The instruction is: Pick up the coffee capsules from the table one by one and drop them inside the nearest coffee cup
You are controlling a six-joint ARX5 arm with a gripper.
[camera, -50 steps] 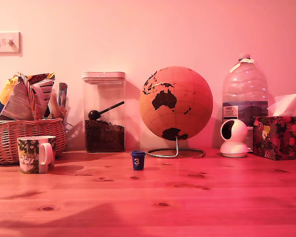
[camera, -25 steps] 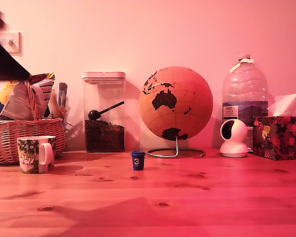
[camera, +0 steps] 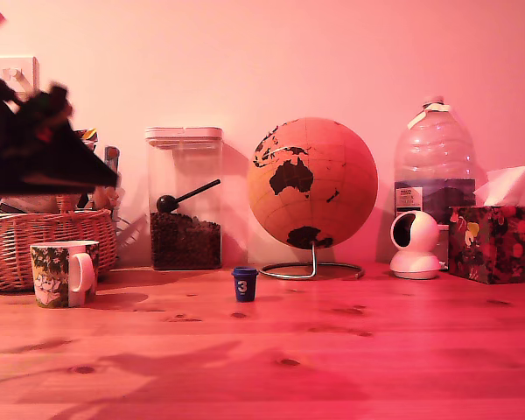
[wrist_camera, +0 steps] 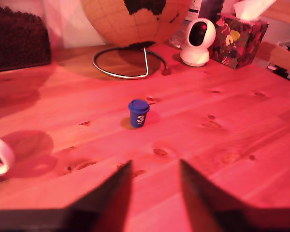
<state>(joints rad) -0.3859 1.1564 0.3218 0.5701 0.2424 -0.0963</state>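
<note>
A small dark blue coffee capsule [camera: 244, 284] [wrist_camera: 138, 113] with a white "3" stands upright on the wooden table [camera: 332, 350] [wrist_camera: 232, 121], in front of the globe. The coffee cup [camera: 61, 273], a leaf-printed mug with a white handle, stands at the exterior view's left; the wrist view shows only its handle [wrist_camera: 0, 157]. My gripper [camera: 101, 175] [wrist_camera: 154, 176] is a blurred dark shape high above the basket and the cup, well apart from the capsule. In the wrist view its two dark fingers [wrist_camera: 118, 191] stand open, with bare table between them.
A wicker basket [camera: 35, 245] of packets stands behind the cup. Along the wall are a clear jar [camera: 184, 206] of coffee beans, a globe [camera: 312, 184] [wrist_camera: 135, 14] on a wire stand, a white camera [camera: 415, 245] [wrist_camera: 197, 41], a water bottle [camera: 433, 166] and a tissue box [camera: 496, 241] [wrist_camera: 237, 31].
The arm has come in from the exterior view's upper left, moving down and to the right over the basket. Its shadow has spread on the table. Capsule and cup have not moved.
</note>
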